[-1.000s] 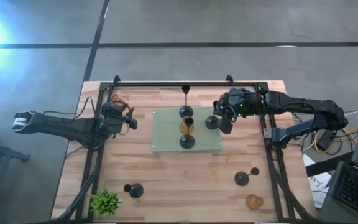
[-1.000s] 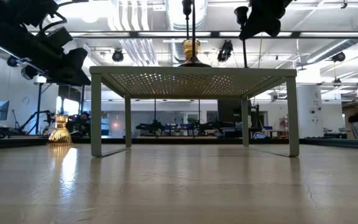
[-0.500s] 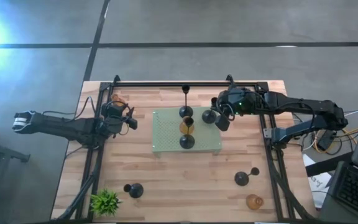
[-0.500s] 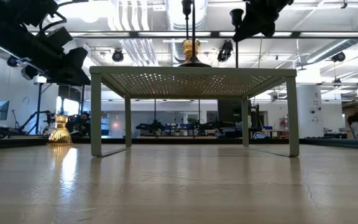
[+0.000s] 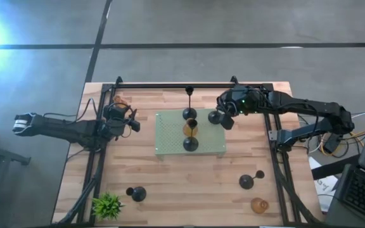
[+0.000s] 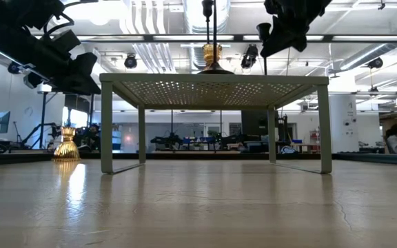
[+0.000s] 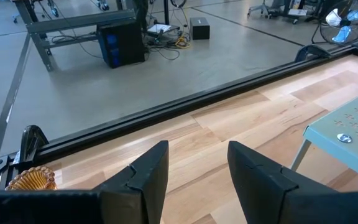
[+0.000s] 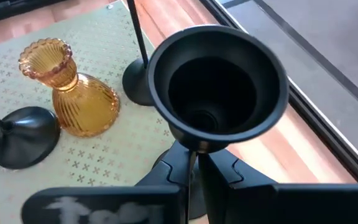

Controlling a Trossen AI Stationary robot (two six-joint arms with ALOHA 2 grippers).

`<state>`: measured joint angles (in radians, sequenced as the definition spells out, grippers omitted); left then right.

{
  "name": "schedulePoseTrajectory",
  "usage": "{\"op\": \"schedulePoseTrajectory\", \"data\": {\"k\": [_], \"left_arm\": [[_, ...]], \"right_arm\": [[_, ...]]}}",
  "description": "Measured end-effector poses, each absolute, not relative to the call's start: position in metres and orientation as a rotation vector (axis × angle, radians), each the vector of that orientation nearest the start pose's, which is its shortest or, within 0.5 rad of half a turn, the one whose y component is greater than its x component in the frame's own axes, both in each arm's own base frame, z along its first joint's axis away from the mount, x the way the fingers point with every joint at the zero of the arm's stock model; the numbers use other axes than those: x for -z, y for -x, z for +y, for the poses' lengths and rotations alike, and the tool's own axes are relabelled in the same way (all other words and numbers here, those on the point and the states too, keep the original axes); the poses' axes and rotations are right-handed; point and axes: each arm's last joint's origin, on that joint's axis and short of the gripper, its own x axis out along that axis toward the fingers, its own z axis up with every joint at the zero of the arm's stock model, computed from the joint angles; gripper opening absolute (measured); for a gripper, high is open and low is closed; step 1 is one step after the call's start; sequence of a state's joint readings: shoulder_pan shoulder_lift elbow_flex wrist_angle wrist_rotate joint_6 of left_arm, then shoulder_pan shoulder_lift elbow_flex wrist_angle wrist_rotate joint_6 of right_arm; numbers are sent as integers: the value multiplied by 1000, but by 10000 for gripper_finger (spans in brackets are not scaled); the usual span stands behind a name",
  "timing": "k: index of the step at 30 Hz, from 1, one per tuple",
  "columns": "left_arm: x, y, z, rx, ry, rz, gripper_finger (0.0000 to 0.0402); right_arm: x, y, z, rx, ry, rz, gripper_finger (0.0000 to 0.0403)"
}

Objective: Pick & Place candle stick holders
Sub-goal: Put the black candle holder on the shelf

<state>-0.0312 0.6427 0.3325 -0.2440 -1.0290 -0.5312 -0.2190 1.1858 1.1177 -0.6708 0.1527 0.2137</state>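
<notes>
Over the pale green stand's (image 5: pixel 170 149) right edge, the right gripper (image 5: pixel 224 118) pinched a black candle holder (image 8: pixel 216 87) by its stem; it needed lowering upright onto bare stand.

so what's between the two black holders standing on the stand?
The amber holder, in line between the far black holder and the near one on the stand. The high view shows it.

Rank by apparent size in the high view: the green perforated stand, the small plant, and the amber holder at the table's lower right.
1. Green perforated stand, clearly largest.
2. Small plant.
3. Amber holder, smallest, well behind the plant.
</notes>
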Motion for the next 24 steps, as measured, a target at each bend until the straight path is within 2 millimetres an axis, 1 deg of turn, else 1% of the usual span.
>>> {"op": "schedulePoseTrajectory", "data": {"k": [10, 24], "left_arm": [[-201, -131, 21, -1065, 186, 225, 170], [-201, -131, 21, -1065, 186, 225, 170]], "right_arm": [[-326, -236, -60, 420, -235, 668, 11], [-325, -235, -60, 425, -245, 677, 12]]}}
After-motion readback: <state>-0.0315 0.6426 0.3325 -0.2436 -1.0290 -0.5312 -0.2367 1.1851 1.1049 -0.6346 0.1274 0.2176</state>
